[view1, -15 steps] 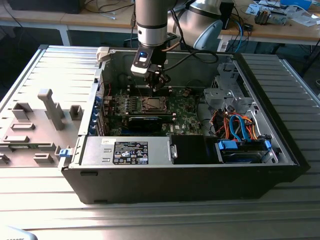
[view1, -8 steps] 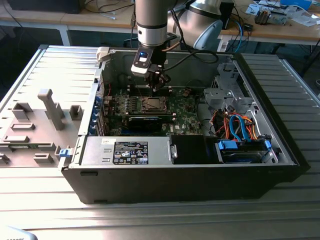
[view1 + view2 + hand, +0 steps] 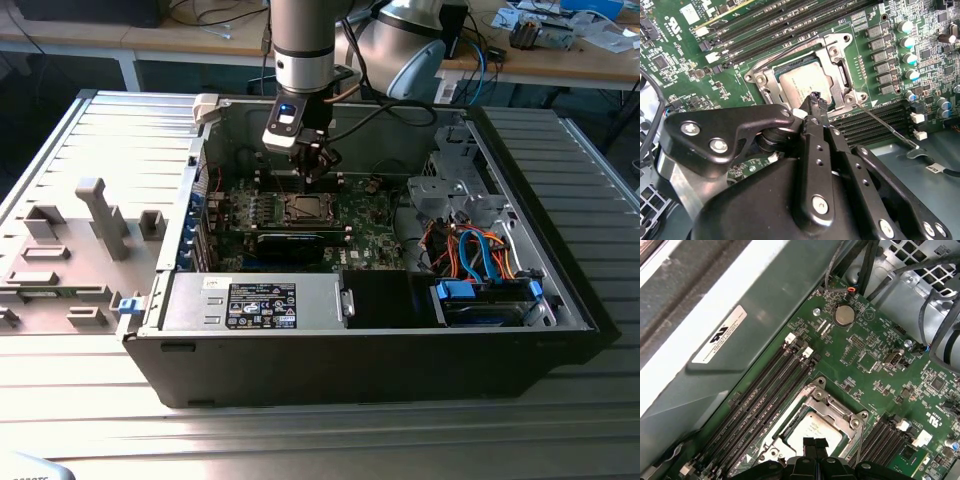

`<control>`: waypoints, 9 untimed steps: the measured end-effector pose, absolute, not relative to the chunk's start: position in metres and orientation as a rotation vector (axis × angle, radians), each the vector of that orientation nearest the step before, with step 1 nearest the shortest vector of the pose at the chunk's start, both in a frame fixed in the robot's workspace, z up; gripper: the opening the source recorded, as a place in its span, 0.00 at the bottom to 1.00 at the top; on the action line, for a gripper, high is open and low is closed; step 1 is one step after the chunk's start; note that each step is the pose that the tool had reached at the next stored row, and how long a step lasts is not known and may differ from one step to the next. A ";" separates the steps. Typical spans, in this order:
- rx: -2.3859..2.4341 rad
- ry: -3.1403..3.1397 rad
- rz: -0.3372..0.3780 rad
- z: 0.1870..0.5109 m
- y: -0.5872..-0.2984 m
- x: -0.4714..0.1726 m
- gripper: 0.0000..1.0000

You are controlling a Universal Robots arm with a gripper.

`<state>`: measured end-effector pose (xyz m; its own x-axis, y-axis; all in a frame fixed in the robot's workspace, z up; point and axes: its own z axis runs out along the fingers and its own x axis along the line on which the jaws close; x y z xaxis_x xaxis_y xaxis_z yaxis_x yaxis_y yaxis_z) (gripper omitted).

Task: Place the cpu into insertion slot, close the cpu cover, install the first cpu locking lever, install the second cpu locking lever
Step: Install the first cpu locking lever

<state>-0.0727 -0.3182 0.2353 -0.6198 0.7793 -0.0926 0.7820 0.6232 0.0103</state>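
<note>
Silver-grey metal shows through the window of the cpu cover (image 3: pixel 840 65), which appears to lie flat over the cpu (image 3: pixel 800 82). The chip is seated in the insertion slot (image 3: pixel 303 208), near the middle of the green motherboard (image 3: pixel 370 235) inside the open computer case (image 3: pixel 300 350) on the desk (image 3: pixel 300 440).

In the second wrist view the tool (image 3: pixel 815 100) hovers at the edge of the cpu. Its fingertips are pressed together with nothing between them, and whether they touch the chip cannot be told. A thin wire locking lever (image 3: pixel 887 127) juts away from one corner of the socket across the memory slots (image 3: pixel 890 111). It looks unlatched, so the work seems to stand at the lever stage.

The risks lie in that springy wire and the crowded board:
- The narrow tip gives little hold, so the lever could slide off it and snap back.
- A slip would carry the tip into the memory slots or the row of capacitors (image 3: pixel 907 42) just beside the socket.
- Pressing down while the cover is not fully seated could load the chip unevenly.
- A tip dragged across the cpu could mark its top.
</note>
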 end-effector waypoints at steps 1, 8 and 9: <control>1.325 2.751 -0.047 0.235 -0.318 -0.073 0.11; 1.309 2.758 -0.046 0.235 -0.318 -0.073 0.11; 1.306 2.760 -0.046 0.235 -0.318 -0.073 0.11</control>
